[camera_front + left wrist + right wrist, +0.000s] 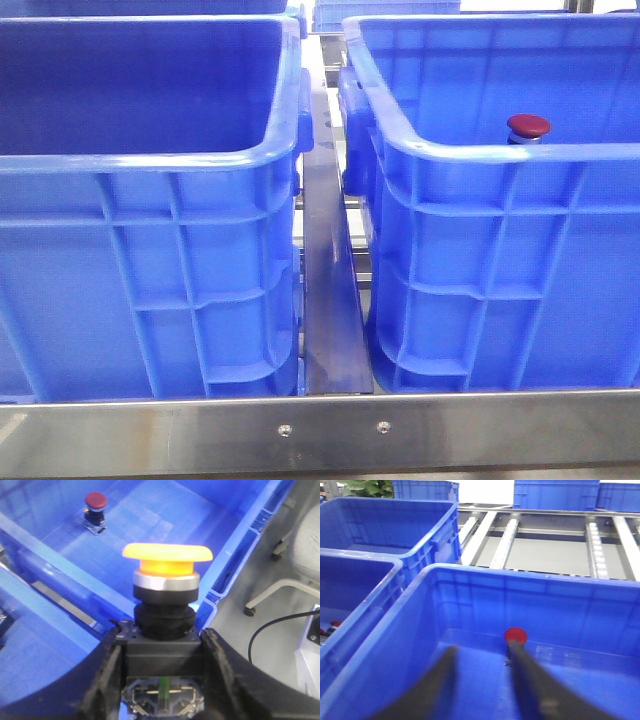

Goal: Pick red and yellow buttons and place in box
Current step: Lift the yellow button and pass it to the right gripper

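The yellow button point(167, 555) stands upright in my left gripper point(161, 647), whose jaws are shut on its black base; it hangs above the box point(240, 545). The red button point(95, 501) stands on that box's floor, farther off. From the front, the red button point(528, 126) shows just over the near rim of the right-hand box point(500, 152); neither gripper appears there. My right gripper point(481, 652) is open and holds nothing, reaching into the same box point(520, 576), with the red button point(515, 635) just beyond one fingertip.
A second blue crate point(150, 160) stands to the left, across a narrow metal gap point(325, 250). A steel rail point(320, 430) runs along the front. Roller conveyor tracks point(545, 540) and more crates point(555, 495) lie behind. A chair base point(280, 587) stands outside the box.
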Action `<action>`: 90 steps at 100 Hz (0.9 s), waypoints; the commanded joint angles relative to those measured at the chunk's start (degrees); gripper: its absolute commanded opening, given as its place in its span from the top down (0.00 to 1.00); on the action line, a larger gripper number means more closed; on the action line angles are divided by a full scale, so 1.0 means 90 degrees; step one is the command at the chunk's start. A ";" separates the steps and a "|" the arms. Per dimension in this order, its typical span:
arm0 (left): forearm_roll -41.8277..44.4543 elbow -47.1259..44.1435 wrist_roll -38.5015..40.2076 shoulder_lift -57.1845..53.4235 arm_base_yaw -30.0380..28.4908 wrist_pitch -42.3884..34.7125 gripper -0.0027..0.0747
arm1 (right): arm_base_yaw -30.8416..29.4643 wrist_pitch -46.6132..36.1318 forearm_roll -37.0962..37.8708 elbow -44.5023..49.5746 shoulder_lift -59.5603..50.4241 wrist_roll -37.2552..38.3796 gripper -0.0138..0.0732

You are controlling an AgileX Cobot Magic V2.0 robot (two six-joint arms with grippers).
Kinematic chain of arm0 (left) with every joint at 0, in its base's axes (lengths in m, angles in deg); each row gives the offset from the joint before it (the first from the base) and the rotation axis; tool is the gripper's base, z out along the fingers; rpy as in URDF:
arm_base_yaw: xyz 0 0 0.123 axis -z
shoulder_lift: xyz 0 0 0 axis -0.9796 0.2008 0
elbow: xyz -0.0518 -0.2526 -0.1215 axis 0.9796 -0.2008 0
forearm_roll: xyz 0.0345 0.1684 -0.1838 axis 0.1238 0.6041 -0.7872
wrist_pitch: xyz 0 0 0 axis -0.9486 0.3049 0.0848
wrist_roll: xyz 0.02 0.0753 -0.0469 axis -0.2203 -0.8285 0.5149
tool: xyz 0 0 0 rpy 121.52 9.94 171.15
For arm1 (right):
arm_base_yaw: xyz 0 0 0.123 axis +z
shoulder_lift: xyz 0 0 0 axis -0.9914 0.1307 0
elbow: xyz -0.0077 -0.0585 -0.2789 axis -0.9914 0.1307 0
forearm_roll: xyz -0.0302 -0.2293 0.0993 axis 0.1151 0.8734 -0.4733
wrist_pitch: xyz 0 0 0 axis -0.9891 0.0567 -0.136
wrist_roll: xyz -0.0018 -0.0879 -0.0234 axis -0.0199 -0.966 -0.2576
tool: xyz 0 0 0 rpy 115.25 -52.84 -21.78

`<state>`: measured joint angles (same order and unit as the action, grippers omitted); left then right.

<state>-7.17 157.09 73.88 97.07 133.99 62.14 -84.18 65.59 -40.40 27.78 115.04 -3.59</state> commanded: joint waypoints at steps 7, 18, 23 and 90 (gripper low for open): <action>0.0008 0.0185 -0.0003 -0.0060 0.0055 -0.0508 0.99 | -0.0050 0.0141 -0.0813 -0.0175 0.0006 -0.0035 0.13; 0.0008 0.0185 -0.0003 -0.0060 0.0055 -0.0508 0.99 | -0.0050 0.1007 -0.1855 -0.0283 0.0028 -0.0035 0.16; 0.0008 0.0185 -0.0003 -0.0060 0.0055 -0.0508 0.99 | -0.0050 0.1523 -0.2365 -0.0369 0.0102 -0.0035 0.16; -0.0004 0.0185 -0.0003 -0.0060 0.0055 -0.0508 0.99 | 0.0739 0.4486 -0.4138 -0.1840 0.2742 -0.0035 0.16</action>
<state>-6.85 157.09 73.88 97.60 133.99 62.04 -79.29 106.02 -72.62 14.01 137.95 -3.49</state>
